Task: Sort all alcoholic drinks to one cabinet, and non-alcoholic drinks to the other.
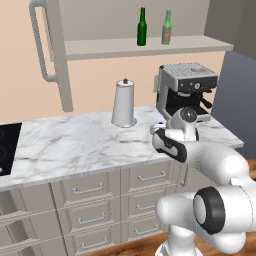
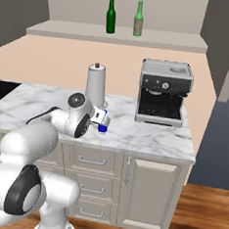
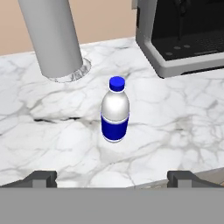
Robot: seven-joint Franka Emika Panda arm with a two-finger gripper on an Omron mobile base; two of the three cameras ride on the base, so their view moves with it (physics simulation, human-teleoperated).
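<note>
White bottle with blue label and cap (image 3: pixel 115 111), upright on the marble counter (image 3: pixel 52 135) between paper-towel roll (image 3: pixel 52 37) and coffee machine (image 3: pixel 183 35), just ahead of the wide-open, empty gripper (image 3: pixel 111 177), centred between its fingertips (image 3: pixel 41 178).

Kitchen: marble counter (image 1: pixel 75 145), espresso machine (image 2: pixel 163 93), probably a cooktop (image 1: pixel 7 145).

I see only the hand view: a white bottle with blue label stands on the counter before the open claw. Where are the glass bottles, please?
Observer: Both stand upright on the open shelf above the counter: the dark green bottle left, the paler green bottle right, apart.
Operator: What is the grey cylinder near the white bottle?
Observer: A tall upright cone-like stand with a small dark knob on top, left of the coffee machine.
</note>
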